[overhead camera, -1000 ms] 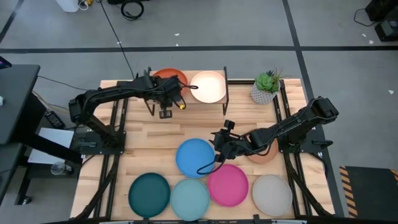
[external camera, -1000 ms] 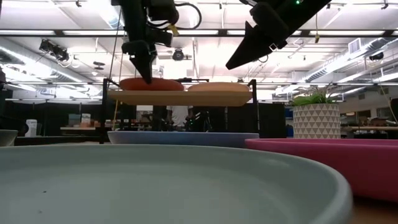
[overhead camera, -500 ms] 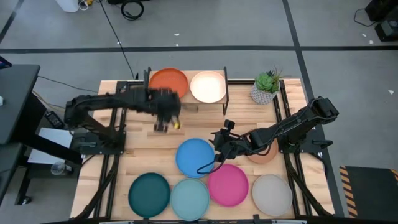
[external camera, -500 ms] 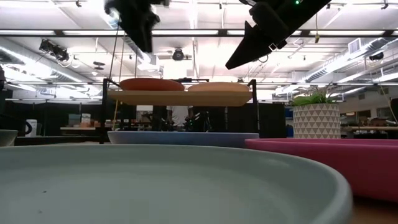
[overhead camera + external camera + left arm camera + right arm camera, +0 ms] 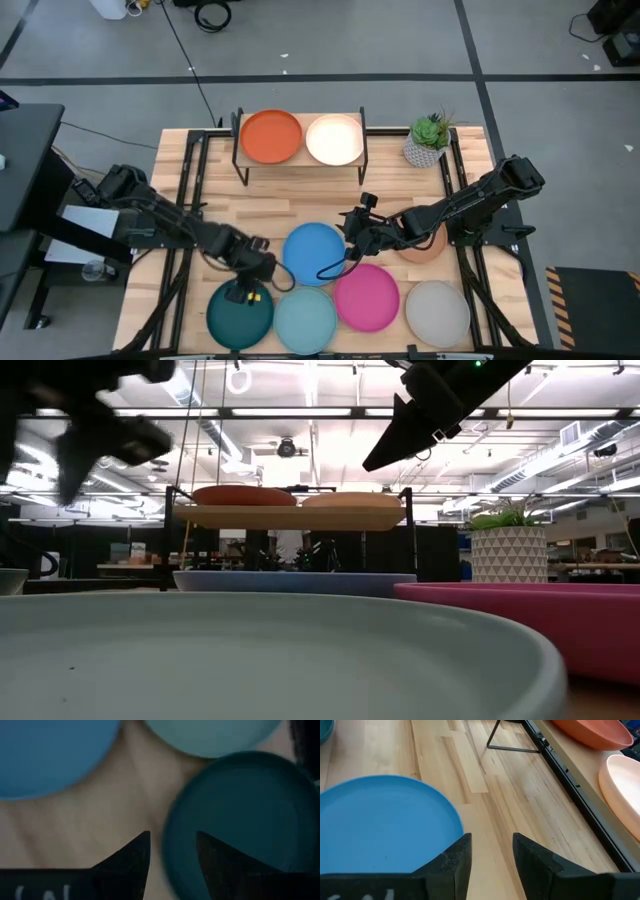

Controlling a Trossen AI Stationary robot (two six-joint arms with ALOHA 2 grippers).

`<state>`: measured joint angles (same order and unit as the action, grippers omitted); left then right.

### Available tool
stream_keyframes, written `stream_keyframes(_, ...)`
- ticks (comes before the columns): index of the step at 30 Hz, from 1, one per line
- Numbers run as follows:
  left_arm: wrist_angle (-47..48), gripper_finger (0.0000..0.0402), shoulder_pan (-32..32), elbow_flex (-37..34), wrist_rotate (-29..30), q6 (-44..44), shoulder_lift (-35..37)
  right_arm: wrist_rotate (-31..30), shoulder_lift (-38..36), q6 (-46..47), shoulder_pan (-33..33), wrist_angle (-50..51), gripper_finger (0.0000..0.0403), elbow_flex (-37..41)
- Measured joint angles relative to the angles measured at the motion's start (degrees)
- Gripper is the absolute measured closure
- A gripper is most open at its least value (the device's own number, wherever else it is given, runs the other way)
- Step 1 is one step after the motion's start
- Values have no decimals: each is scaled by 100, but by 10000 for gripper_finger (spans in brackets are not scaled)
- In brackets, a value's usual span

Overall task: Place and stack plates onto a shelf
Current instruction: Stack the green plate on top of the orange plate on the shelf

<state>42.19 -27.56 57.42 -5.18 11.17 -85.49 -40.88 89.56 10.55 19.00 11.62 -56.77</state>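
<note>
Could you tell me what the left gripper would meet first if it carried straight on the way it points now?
Most likely the dark teal plate's rim: the left gripper is open and straddles its edge, though depth is unclear.

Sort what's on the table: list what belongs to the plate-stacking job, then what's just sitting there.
Job: shelf, orange plate, peach plate, blue plate, dark teal plate, light teal plate, pink plate, grey plate, brown plate.
Just there: potted plant.

Two plates (image 5: 271, 136) sit side by side on the shelf (image 5: 300, 166) at the bench's (image 5: 300, 205) back; a potted plant (image 5: 428, 141) stands right of it; five, perhaps six, plates lie in front.
</note>
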Motion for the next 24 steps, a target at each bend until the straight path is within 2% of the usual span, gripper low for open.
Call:
stream_keyframes(6, -403, 235, -288, -442, 66, 766, 0, 90, 0, -1, 0, -88, 254, 0)
stream_keyframes(15, -956, 241, -23, -1160, 89, 746, -2, 198, 0, -1, 0, -162, 254, 0)
stream_keyframes(20, -1293, 269, 67, -1359, -236, 649, -2, 198, 0, -1, 0, -168, 254, 0)
stream_keyframes(24, -1322, 314, 77, -1413, -313, 650, -4, 198, 0, -1, 0, -168, 254, 0)
